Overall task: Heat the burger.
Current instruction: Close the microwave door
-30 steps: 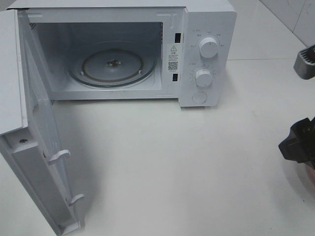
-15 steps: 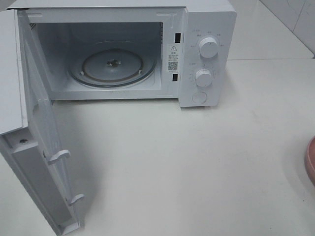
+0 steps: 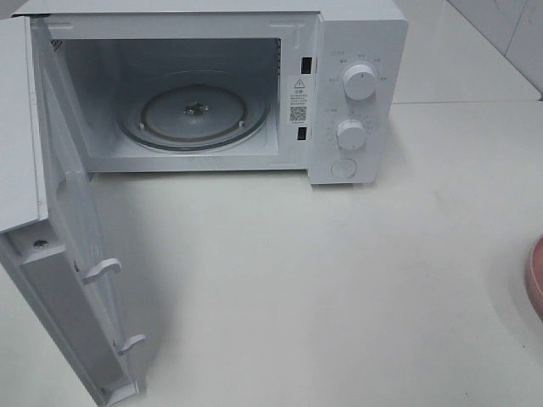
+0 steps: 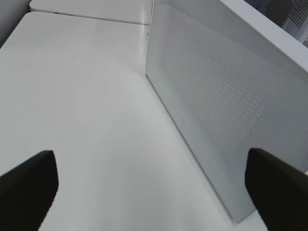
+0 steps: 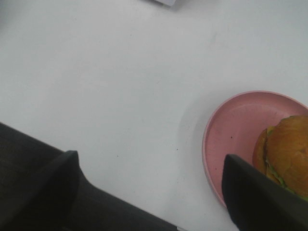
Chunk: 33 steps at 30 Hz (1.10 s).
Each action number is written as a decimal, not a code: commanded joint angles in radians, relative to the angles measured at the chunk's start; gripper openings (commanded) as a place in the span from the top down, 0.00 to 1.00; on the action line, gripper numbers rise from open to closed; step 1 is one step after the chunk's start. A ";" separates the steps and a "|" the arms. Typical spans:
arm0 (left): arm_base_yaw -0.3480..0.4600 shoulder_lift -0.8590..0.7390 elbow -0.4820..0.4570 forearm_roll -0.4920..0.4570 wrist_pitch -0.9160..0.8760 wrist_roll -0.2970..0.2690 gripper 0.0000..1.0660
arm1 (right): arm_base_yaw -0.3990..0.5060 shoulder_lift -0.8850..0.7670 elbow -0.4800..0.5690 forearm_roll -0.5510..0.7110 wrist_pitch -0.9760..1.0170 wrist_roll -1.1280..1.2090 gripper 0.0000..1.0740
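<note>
In the right wrist view the burger (image 5: 288, 150), with a golden-brown bun and green lettuce, sits on a pink plate (image 5: 230, 131) on the white table. My right gripper (image 5: 149, 192) is open and holds nothing. One of its dark fingertips (image 5: 257, 199) is just beside the plate's rim, short of the burger. The exterior high view shows only the plate's edge (image 3: 536, 275) at the far right, with the burger and both grippers out of frame. My left gripper (image 4: 151, 192) is open and empty above the bare table, beside the microwave door's perforated outer face (image 4: 226, 96).
The white microwave (image 3: 356, 93) stands at the back with its door (image 3: 72, 280) swung wide open to the left. Its glass turntable (image 3: 193, 114) carries nothing. Two knobs (image 3: 360, 82) are on its right panel.
A second ago my right gripper showed at the right edge of the exterior high view. It has since moved out of that frame, uncovering the pink plate's edge. The microwave has not moved.
</note>
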 commanded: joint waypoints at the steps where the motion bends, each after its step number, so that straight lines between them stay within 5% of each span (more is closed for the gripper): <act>1: 0.002 -0.017 0.000 0.000 -0.001 -0.007 0.08 | -0.039 -0.057 0.000 -0.013 -0.005 -0.017 0.29; 22: 0.002 -0.017 0.000 0.000 -0.001 -0.007 0.08 | -0.435 -0.409 0.142 0.097 -0.126 -0.080 0.29; 33: 0.002 -0.016 0.000 -0.001 -0.001 -0.007 0.08 | -0.465 -0.407 0.146 0.120 -0.133 -0.079 0.29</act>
